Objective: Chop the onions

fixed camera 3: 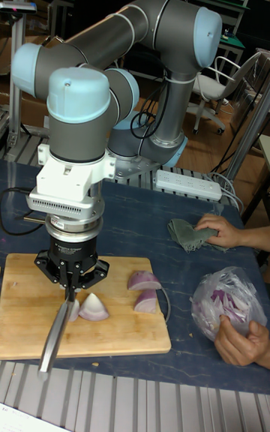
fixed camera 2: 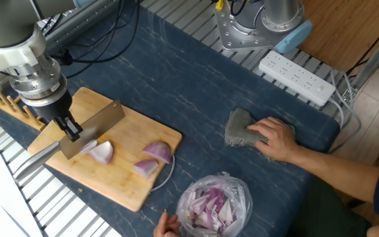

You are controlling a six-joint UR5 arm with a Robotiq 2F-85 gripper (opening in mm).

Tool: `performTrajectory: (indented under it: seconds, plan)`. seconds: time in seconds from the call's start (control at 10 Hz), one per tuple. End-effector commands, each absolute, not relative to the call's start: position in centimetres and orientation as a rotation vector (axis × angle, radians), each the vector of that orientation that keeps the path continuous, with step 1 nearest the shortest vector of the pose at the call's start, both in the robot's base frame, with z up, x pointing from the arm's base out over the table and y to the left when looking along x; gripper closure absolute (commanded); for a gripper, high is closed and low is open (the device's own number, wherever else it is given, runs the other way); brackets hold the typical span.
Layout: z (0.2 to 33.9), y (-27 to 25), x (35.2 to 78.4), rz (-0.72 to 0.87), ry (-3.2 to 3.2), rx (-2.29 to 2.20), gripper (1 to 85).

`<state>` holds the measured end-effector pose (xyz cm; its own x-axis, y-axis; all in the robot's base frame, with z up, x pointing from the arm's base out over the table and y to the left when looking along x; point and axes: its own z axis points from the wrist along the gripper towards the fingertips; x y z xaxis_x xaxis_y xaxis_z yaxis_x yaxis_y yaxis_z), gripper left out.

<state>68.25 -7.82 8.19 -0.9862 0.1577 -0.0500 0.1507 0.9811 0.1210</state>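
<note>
Gripper [fixed camera 2: 70, 126] clamps knife [fixed camera 2: 84, 131], blade touching onion wedge [fixed camera 2: 101, 152] on board [fixed camera 2: 127, 184]

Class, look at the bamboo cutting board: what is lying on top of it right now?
On the cutting board lie four onion pieces: two beside the knife held by the tool, and two nearer the right edge. The board under the blade is hidden.

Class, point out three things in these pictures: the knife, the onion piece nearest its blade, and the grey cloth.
knife [fixed camera 2: 92, 126], fixed view, on the flat of the blade.
onion piece [fixed camera 2: 102, 152], fixed view, on its pale cut face.
grey cloth [fixed camera 2: 239, 130], fixed view, on the bare part left of the person's hand.
</note>
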Motion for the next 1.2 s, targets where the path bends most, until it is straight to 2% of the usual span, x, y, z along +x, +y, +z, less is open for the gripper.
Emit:
performTrajectory:
  seconds: [0.0,0.6,1.1]
  plan:
    - [7.9,-7.2,68.7,0.191,3.047,0.266,84.0]
    - [6.5,-7.0,69.3,0.229,3.023,0.221,84.0]
    - [8.1,-7.6,68.5,0.289,3.059,0.156,84.0]
